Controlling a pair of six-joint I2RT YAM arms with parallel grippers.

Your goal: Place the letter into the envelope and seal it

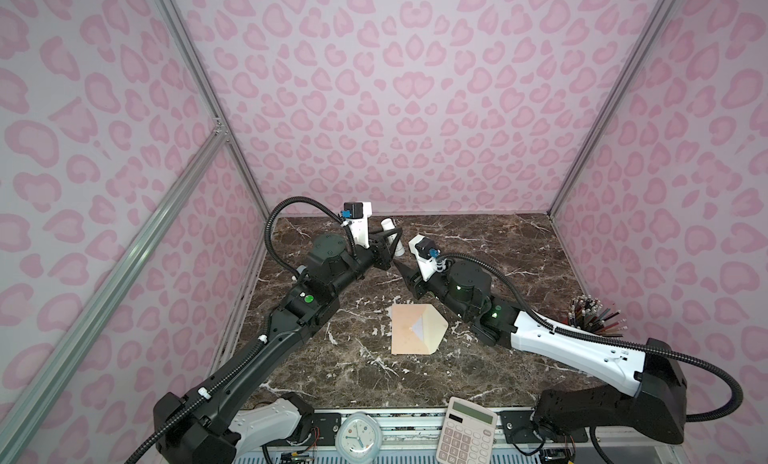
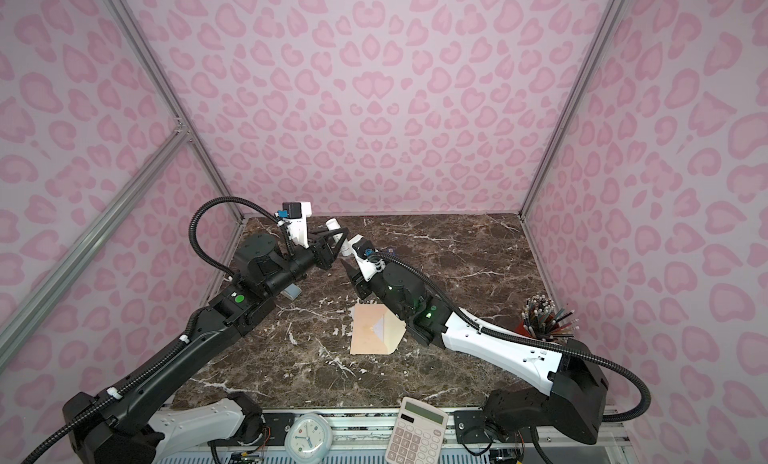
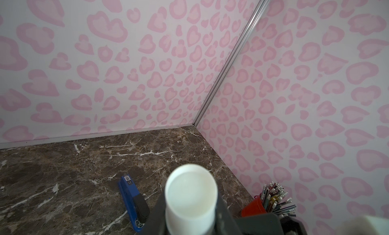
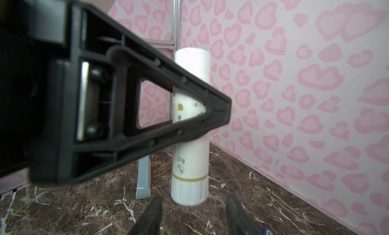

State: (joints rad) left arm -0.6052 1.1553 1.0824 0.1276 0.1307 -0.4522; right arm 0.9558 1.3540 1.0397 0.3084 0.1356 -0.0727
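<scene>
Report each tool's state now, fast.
Left tool: shut on the white cylindrical glue stick.
Right tool: open, gripping nothing.

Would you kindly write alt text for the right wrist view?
The left gripper clamps a white glue stick over the marble table. The right gripper, fingers open, is near the stick's lower end; pink heart-patterned walls stand behind.

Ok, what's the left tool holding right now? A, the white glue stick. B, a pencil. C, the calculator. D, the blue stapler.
A: the left tool is closed around the white glue stick, as the right wrist view shows close up.
</scene>
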